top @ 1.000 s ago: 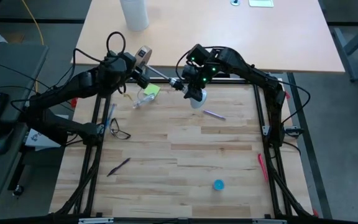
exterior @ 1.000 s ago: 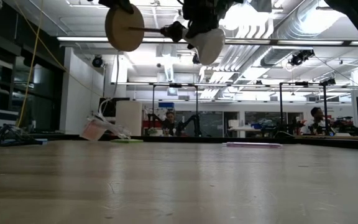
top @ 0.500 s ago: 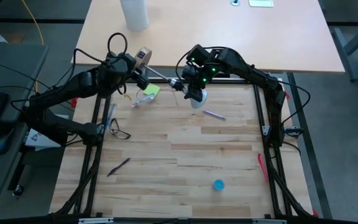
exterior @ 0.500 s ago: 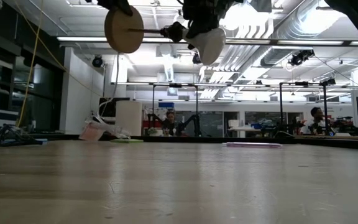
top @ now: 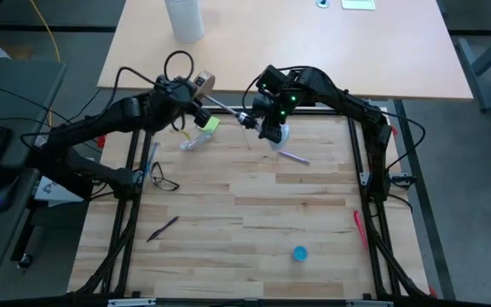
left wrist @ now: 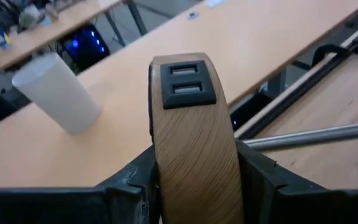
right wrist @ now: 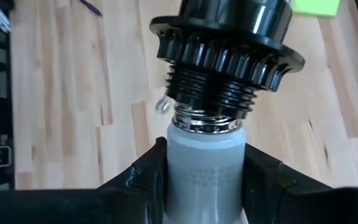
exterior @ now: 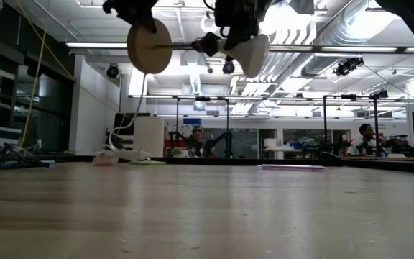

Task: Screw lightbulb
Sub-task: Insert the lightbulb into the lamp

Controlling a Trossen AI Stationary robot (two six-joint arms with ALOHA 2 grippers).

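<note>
A small lamp hangs above the table's far part: a round wooden disc [top: 201, 82] and a thin metal rod [top: 226, 107] that ends in a black ribbed socket [right wrist: 225, 56]. My left gripper [top: 193, 95] is shut on the disc. My right gripper [top: 270, 121] is shut on the white lightbulb [exterior: 251, 52]. The bulb's metal screw base [right wrist: 206, 120] sits at the socket's mouth, with some threads showing. In the low view the disc [exterior: 149, 45], socket [exterior: 208, 44] and bulb line up almost level. My left gripper pinches the wooden disc across its thickness, one finger [left wrist: 135, 180] on each flat face, at the rim [left wrist: 194, 162] below the black switch block [left wrist: 185, 84]. The disc stands on edge, lifted clear, its rod [left wrist: 309, 135] pointing toward the table's right. My right gripper pinches the lightbulb's white neck [right wrist: 204, 171] between its two fingers [right wrist: 145, 177], just behind the screw base. The fingers slant down from the table's far right. The bulb is lifted clear and lies almost level, its base toward the socket.
A tall white cylinder [top: 184, 19] stands on the far table. On the wooden top lie a yellow note [top: 209, 124], a clear plastic piece [top: 193, 139], glasses [top: 164, 181], a dark pen [top: 162, 228], a purple pen [top: 292, 156] and a blue cap [top: 299, 252].
My left gripper has gone down and a little toward the table's right, and has tipped downward, carrying the disc, rod and socket with it. The bulb in my right gripper has shifted slightly right with the socket and turned nearer to level.
</note>
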